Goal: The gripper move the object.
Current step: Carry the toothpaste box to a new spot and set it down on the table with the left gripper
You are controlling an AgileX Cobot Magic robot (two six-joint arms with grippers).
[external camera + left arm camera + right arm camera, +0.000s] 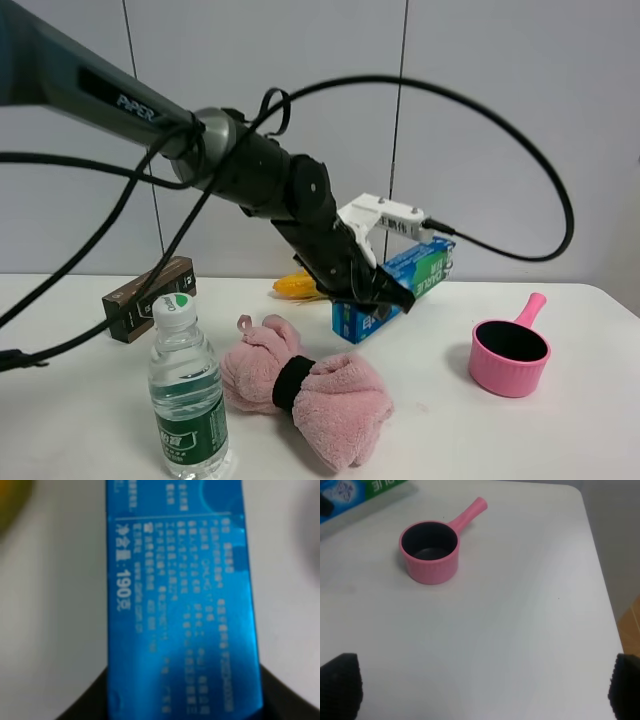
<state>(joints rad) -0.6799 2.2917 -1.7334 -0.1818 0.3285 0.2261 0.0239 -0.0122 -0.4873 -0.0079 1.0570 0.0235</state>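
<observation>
Found toothpaste box lifted off bench at rear middle, long axis running diagonally from near-left to far-right. Saw left claw clenched across the box's narrow width, near its nearer end. Saw right claw released, well apart, past the pink pot.

One blue-green toothpaste box, one dark brown box, one yellow corn cob, one capped water bottle, one pink towel bundle, one pink toy saucepan.
</observation>
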